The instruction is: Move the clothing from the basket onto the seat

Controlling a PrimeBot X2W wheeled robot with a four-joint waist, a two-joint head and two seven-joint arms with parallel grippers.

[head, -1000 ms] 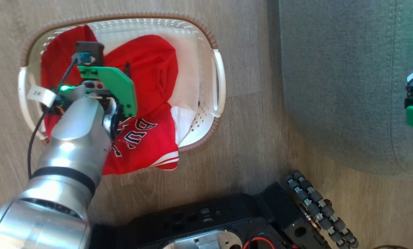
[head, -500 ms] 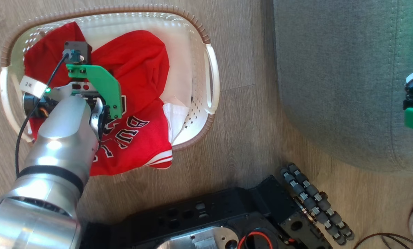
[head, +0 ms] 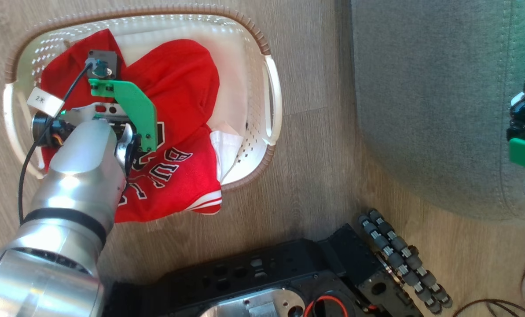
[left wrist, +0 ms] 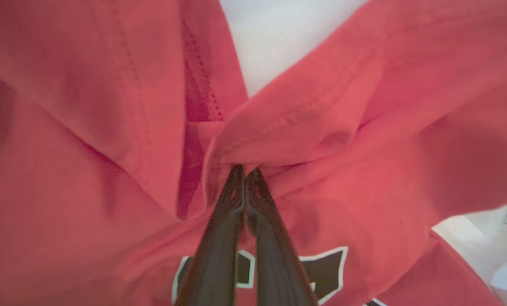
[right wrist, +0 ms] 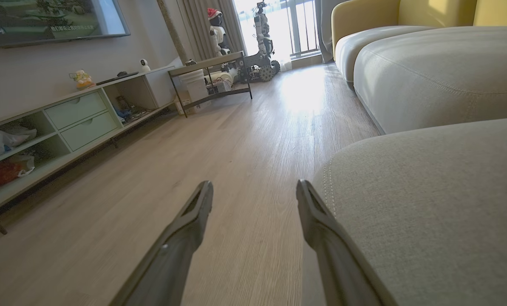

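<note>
The white perforated basket (head: 273,101) stands on the floor at the upper left, with the red clothing (head: 187,83) heaped in it. A lettered jersey hangs over the basket's near rim, and a small white piece (head: 225,145) lies beside it. My left arm reaches down into the basket. In the left wrist view my left gripper (left wrist: 245,172) is shut, its tips pinching a fold of the red clothing (left wrist: 321,127). My right gripper (right wrist: 253,187) is open and holds nothing, hovering beside the grey-green seat (right wrist: 427,191). In the head view the seat (head: 429,97) lies to the right.
My black base (head: 262,281) and its roller wheel (head: 403,259) sit at the bottom, on wood floor between basket and seat. The right wrist view shows a low cabinet (right wrist: 66,123), a side table (right wrist: 211,76), a further sofa (right wrist: 427,72) and open floor ahead.
My left gripper's fingers have closed on the red fabric. The head view has shifted slightly. The right arm has stayed where it was.
</note>
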